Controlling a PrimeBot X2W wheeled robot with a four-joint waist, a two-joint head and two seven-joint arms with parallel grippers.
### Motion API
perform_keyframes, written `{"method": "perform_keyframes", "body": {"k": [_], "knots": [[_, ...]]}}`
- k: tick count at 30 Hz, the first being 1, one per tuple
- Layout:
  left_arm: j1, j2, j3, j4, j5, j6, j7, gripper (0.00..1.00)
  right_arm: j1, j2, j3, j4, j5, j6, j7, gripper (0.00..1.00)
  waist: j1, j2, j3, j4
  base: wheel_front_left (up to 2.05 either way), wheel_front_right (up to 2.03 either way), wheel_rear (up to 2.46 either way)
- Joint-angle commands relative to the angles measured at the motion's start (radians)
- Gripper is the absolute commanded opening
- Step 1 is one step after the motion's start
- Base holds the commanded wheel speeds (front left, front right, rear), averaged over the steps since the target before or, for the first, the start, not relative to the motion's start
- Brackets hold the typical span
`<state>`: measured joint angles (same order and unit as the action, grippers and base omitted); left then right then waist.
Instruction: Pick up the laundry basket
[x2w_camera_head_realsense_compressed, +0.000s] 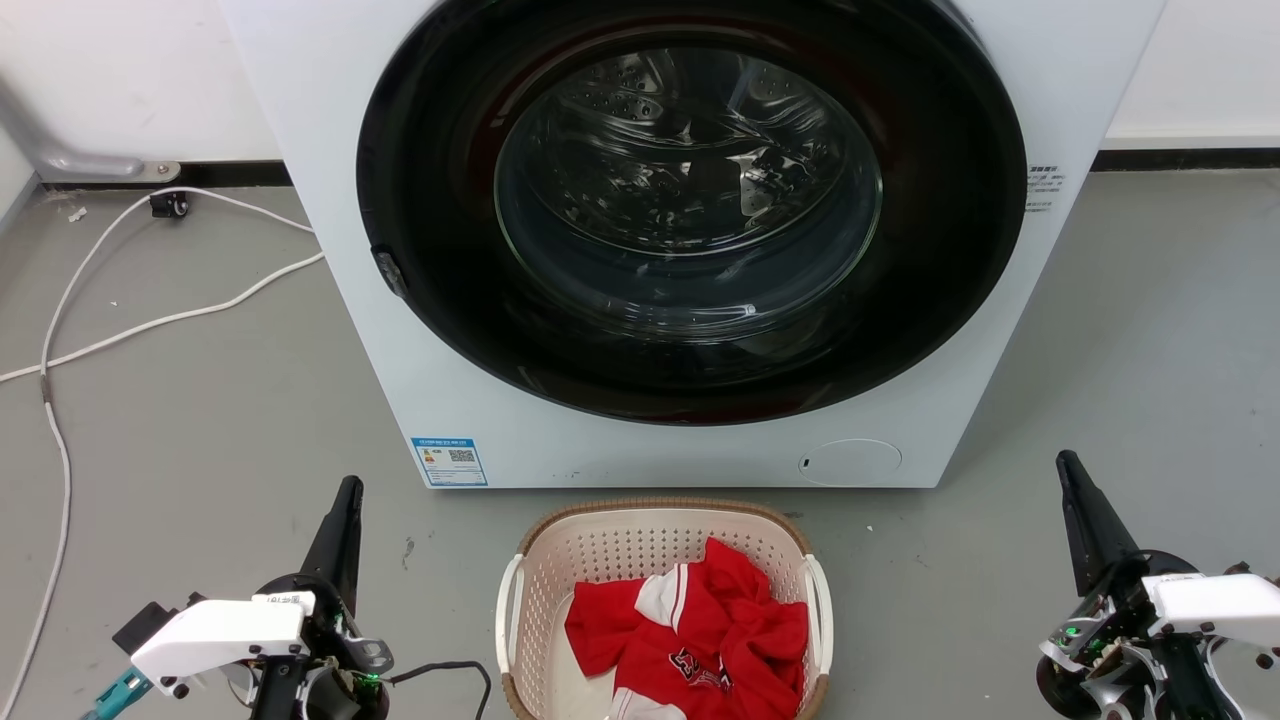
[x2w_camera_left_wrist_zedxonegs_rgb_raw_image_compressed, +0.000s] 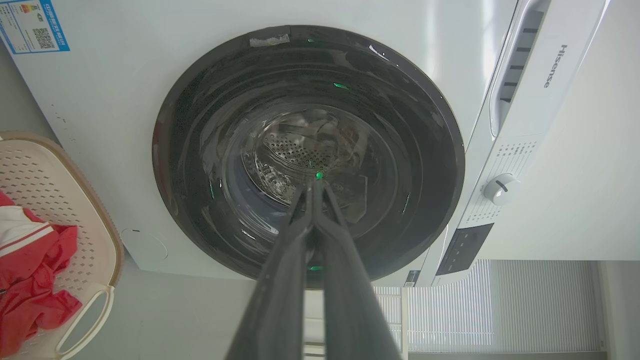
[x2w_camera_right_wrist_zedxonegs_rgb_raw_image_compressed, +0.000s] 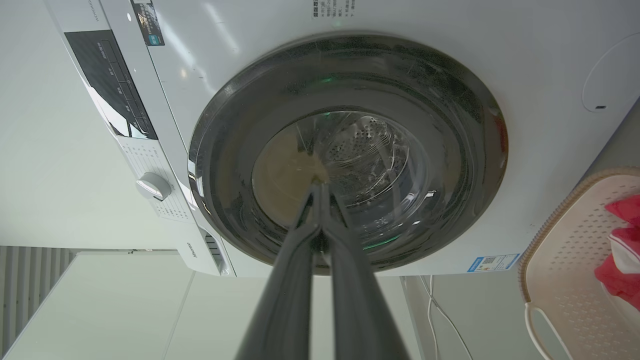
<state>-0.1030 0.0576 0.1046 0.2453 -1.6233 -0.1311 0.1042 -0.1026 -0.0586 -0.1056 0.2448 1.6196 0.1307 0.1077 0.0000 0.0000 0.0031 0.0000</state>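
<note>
The laundry basket, cream with a brown woven rim and white side handles, sits on the grey floor just before the washer, holding red and white clothing. Part of it appears at the left edge of the left wrist view and at the right edge of the right wrist view. My left gripper stands shut to the basket's left, well apart from it, fingers together and holding nothing. My right gripper is shut far to the basket's right, tips touching.
A white front-loading washer with a dark round closed door rises right behind the basket. White cables trail across the floor at the left. Open grey floor lies on both sides of the basket.
</note>
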Motion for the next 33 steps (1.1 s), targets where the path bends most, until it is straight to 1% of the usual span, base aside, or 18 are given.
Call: {"method": "perform_keyframes", "body": {"k": [1,30,31,33], "knots": [[-0.01,-0.001,0.003,0.001,0.004,-0.002,0.006,0.0,-0.011,0.004,-0.002,0.001,-0.002,0.0,0.004,0.0,0.0,0.0,0.0,0.0,0.0,0.0,0.0],[-0.01,-0.004,0.007,0.002,0.009,-0.002,0.007,0.0,-0.012,0.006,-0.005,0.001,-0.005,0.0,0.006,0.0,0.0,0.0,0.0,0.0,0.0,0.0,0.0],[0.0,-0.002,0.004,0.001,0.002,0.0,0.006,1.0,0.0,0.002,-0.003,0.001,-0.001,0.0,0.003,1.0,0.0,0.0,0.0,0.0,0.0,0.0,0.0],[0.011,-0.006,0.002,0.016,0.001,0.0,0.006,1.0,0.012,0.004,-0.002,0.016,-0.001,0.0,0.002,1.0,0.0,0.0,0.0,0.0,0.0,0.0,0.0]]}}
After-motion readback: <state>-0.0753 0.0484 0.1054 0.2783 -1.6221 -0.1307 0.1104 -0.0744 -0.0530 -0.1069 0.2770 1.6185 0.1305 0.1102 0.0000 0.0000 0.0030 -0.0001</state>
